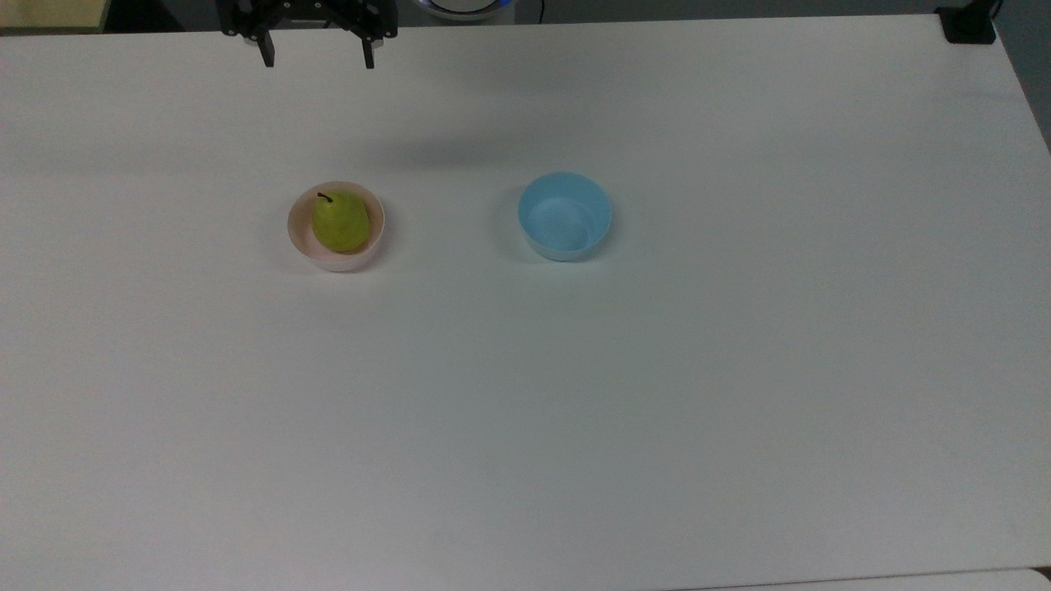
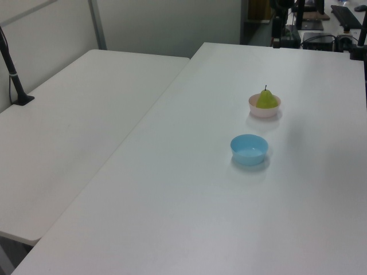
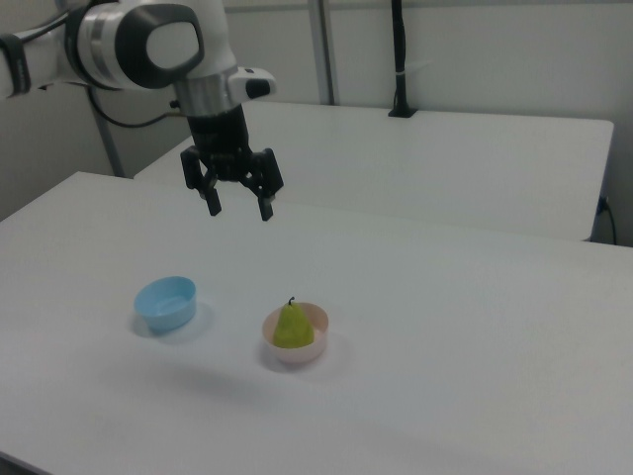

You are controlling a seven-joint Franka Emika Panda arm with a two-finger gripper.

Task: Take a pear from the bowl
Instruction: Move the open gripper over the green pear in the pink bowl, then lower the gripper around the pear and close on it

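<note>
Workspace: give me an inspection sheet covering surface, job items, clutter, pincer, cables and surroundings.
Surface: white table, bare apart from two bowls.
Job's things: pear sits stem-up inside the pink bowl; untouched.
Clutter: light blue bowl, empty, standing apart on the pink bowl's right in the top view.
Grippers: pincer open, fingers pointing down, holding nothing, raised well above the table and not over the pear.
Cables: a dark cable runs behind the arm in the right view.
Surroundings: second white table alongside, with a black post clamped to it; wall panels behind.
</note>
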